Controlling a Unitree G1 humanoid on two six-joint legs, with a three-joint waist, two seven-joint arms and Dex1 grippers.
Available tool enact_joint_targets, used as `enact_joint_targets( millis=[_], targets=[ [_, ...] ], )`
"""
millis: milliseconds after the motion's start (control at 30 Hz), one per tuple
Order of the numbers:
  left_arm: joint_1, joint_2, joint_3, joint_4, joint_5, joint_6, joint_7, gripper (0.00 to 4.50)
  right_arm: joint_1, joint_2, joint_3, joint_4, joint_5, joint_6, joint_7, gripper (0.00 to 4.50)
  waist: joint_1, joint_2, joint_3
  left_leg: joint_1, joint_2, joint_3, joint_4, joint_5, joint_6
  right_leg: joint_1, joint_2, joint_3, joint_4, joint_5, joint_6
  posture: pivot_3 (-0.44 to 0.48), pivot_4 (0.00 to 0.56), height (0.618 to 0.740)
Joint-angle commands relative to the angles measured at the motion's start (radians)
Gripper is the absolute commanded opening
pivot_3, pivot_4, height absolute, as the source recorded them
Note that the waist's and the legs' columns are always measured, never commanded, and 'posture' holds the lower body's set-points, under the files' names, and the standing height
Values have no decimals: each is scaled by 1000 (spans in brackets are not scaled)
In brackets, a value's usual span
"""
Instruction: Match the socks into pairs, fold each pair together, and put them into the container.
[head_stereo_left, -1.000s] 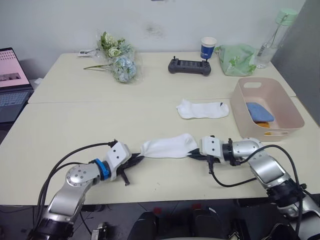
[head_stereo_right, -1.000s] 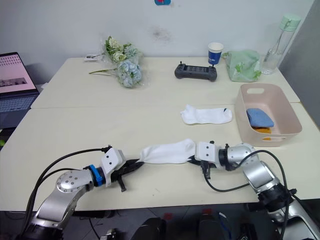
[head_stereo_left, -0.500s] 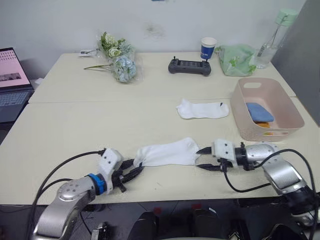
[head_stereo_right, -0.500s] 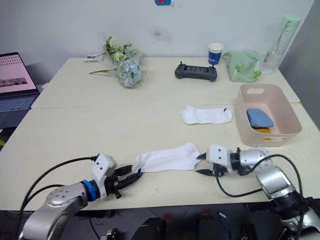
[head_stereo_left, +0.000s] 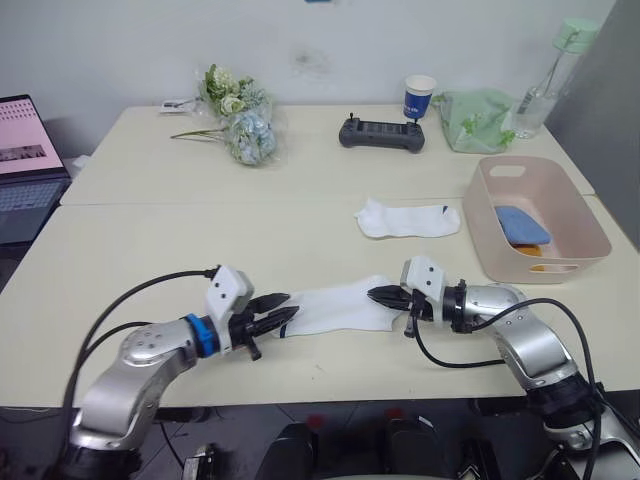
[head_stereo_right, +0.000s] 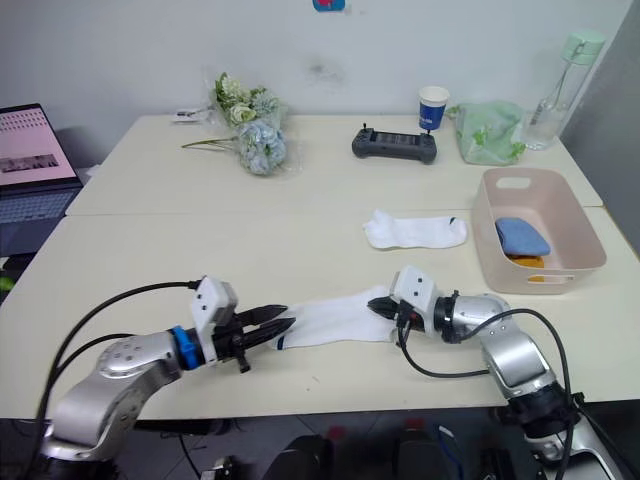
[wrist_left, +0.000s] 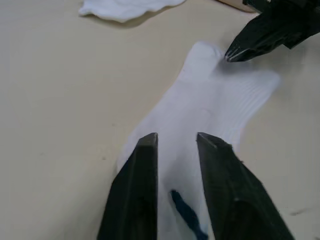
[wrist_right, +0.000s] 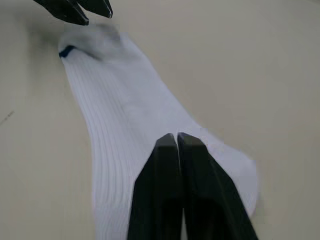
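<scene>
A: What sits nearest, and how would it handle?

B: A flat white ribbed cotton ankle sock (head_stereo_left: 335, 306) lies stretched along the table's front edge (head_stereo_left: 130, 250) between the two arms. I judge it light, limp and easily bunched; it will sag and fold wherever it is lifted, so a pinch at each end, cuff and toe, looks like the sound way to carry it flat.

A: And the grippers?

B: The left gripper (wrist_left: 176, 142) has its two black fingers parted a little, tips over the end that bears a small dark blue mark; whether they press the cloth I cannot tell. The right gripper (wrist_right: 177, 138) has its fingers closed together over the opposite end, empty, with the fabric lying flat and unpinched beneath them.

A: Farther back?

B: A second white ankle sock (head_stereo_left: 405, 218) lies loose mid-table, well apart from the first. To the right stands the pale pink rectangular plastic basket (head_stereo_left: 500, 255), with a folded light blue pair (head_stereo_left: 520, 224) and a bit of mustard-orange (head_stereo_left: 530, 246) inside.

A: Any writing?

B: A blue and white paper cup (head_stereo_left: 418, 97) carries print too small to read. Nothing else is legible.
</scene>
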Motion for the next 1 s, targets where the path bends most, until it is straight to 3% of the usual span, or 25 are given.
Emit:
enact_joint_targets(
  millis=[33, 200, 300, 433, 533, 600, 700, 867, 900, 1000],
  targets=[
    [4, 4, -17, 57, 73, -70, 21, 39, 17, -29, -5, 2, -26, -54, 7, 0, -4, 0, 0, 0, 0, 0, 0, 0, 0, 0, 0, 0, 0, 0, 0, 0, 150, 740],
    [41, 24, -1, 84, 90, -101, 6, 39, 43, -74, -43, -8, -3, -73, 28, 0, -4, 0, 0, 0, 1, 0, 0, 0, 0, 0, 0, 1, 0, 0, 0, 0, 150, 740],
    [37, 6, 36, 20, 18, -119, -17, 39, 55, -62, -90, -46, 69, -84, 45, 0, -3, 0, 0, 0, 1, 0, 0, 0, 0, 0, -1, 1, 0, 0, 0, 0, 150, 740],
    [69, 57, 37, -33, 59, -194, -67, 39, 86, -103, -117, -118, 128, -110, 122, 0, -3, 0, 0, 0, 1, 0, 0, 0, 0, 0, -1, 0, 0, 0, 0, 0, 150, 740],
    [115, 104, 63, -30, 68, -282, -125, 0, 105, -144, -117, -134, 115, -183, 162, 540, -4, 0, 0, 0, 1, 0, -1, 0, 0, 0, -1, 0, 0, 0, 0, 0, 150, 740],
    [152, 138, 71, -52, 49, -308, -178, 181, 113, -169, -107, -129, 97, -240, 189, 1234, -3, 0, 0, 0, 1, 0, -1, 0, 0, 0, -1, 0, 0, 0, 0, 0, 150, 740],
    [190, 173, 63, -36, 75, -385, -232, 876, 108, -176, -76, -84, 52, -328, 206, 2269, -2, 0, 0, 0, 1, 0, -1, 0, 0, 0, -1, 0, 0, 0, 0, 0, 150, 740],
    [165, 169, 36, 65, 174, -511, -220, 2420, 101, -164, -23, 0, -62, -505, 188, 3976, -2, 0, 0, 0, 0, 0, -1, 0, 0, 1, 0, 0, 0, 0, 0, 0, 150, 740],
    [157, 165, 26, 85, 193, -530, -216, 2738, 100, -162, -17, 11, -74, -534, 183, 3999, -2, 0, 0, 0, 0, 0, -1, 0, 0, 1, 2, 0, 0, 0, 0, 0, 150, 740],
    [128, 147, -14, 137, 258, -580, -194, 2738, 98, -152, -6, 20, -92, -575, 174, 3999, -2, 0, 0, 0, 0, 1, 0, 0, 0, 1, 2, 0, 0, 0, 0, 0, 150, 740]
  ],
)
